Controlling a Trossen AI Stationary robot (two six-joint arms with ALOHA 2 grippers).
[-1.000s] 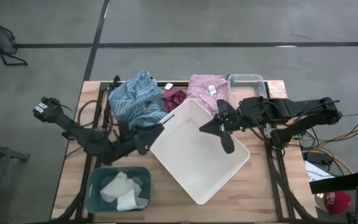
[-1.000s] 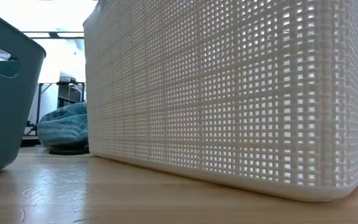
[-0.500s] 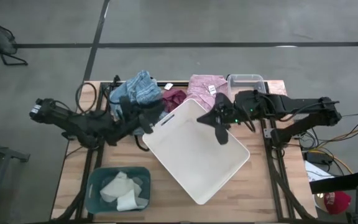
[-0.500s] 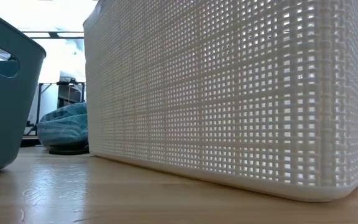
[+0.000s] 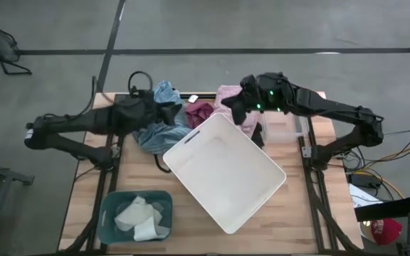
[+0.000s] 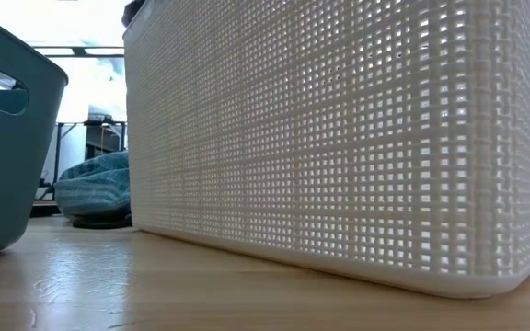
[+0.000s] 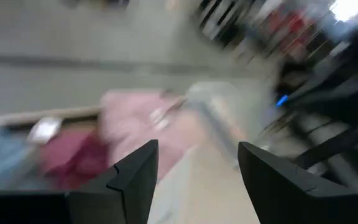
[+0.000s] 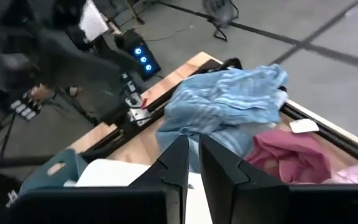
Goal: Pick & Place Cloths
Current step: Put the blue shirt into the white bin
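Observation:
The blue striped cloth [image 5: 161, 122] lies heaped at the table's far left, and shows in the low view [image 6: 95, 182] too. Beside it are the maroon cloth [image 5: 199, 112] and the pink cloth with a white tag [image 5: 228, 94]. Cream-white and grey cloths [image 5: 139, 215] lie in the teal bin [image 5: 112, 199]. My left gripper [image 5: 169, 108] is open over the blue cloth and faces the maroon cloth [image 7: 73, 152] and the pink cloth [image 7: 132, 118]. My right gripper [image 5: 233, 107] hovers shut over the pink cloth's near edge, holding nothing, and faces the blue cloth [image 8: 229, 102]. No black cloth shows.
A large white mesh basket [image 5: 223, 171] sits askew in the table's middle and fills most of the low view [image 6: 339, 138]. A clear plastic box [image 5: 283, 121] stands at the far right, partly under my right arm. Black cables loop at the far left corner [image 5: 139, 77].
Both arms have swung from above the white basket toward the table's far edge. My left gripper has gone from the basket's left corner to above the blue cloth. My right gripper has moved from over the basket's far side to above the pink cloth. The cloths have stayed put.

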